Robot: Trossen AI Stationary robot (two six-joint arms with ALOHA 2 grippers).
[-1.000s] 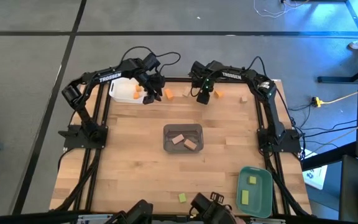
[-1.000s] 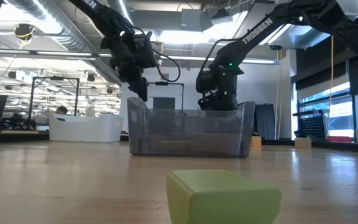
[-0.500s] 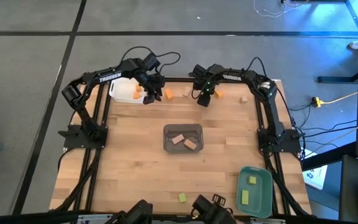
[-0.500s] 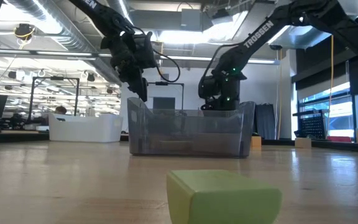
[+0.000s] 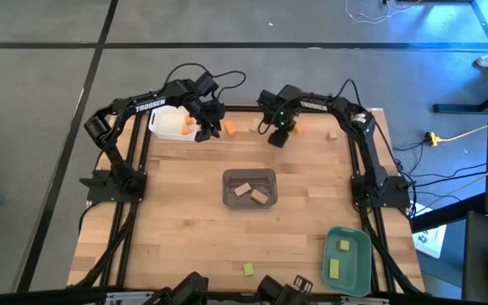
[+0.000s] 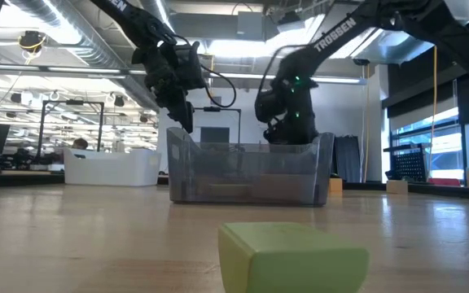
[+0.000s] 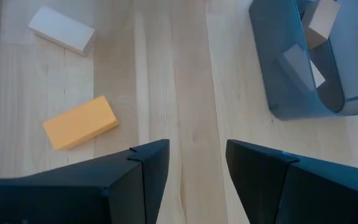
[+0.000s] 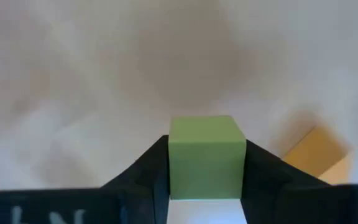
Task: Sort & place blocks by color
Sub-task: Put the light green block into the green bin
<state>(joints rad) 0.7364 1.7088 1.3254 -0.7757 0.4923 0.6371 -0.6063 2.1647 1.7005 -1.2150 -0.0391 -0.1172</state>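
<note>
My right gripper (image 5: 276, 136) is over the table's far part, shut on a yellow-green cube (image 8: 207, 140). An orange block (image 8: 319, 152) lies on the table just beyond it. My left gripper (image 5: 202, 134) hangs open near the white tray (image 5: 166, 127), touching nothing. An orange bar (image 7: 79, 122) and a pale bar (image 7: 61, 30) lie flat on the wood ahead of its fingers. An orange block (image 5: 187, 121) sits in the white tray. Tan blocks (image 5: 251, 191) lie in the grey tray (image 5: 249, 175), and yellow-green ones (image 5: 343, 246) in the teal tray (image 5: 346, 280). My right gripper pinches the yellow-green cube by two opposite side faces (image 8: 174, 149) between its two fingers, coming from above and pointing down. The cube sits square between the fingertips (image 8: 148, 163), lifted clear of the table.
A loose yellow-green block (image 5: 247, 269) lies near the table's near edge, large in the low view (image 6: 291, 256). A tan block (image 5: 332, 133) and another tan block (image 5: 254, 127) lie along the far edge. Bare wood spreads between the grey tray and the side frames.
My right gripper has risen a little above the table's far part, has shut on the cube, and has edged slightly toward the left. My left arm has kept still.
</note>
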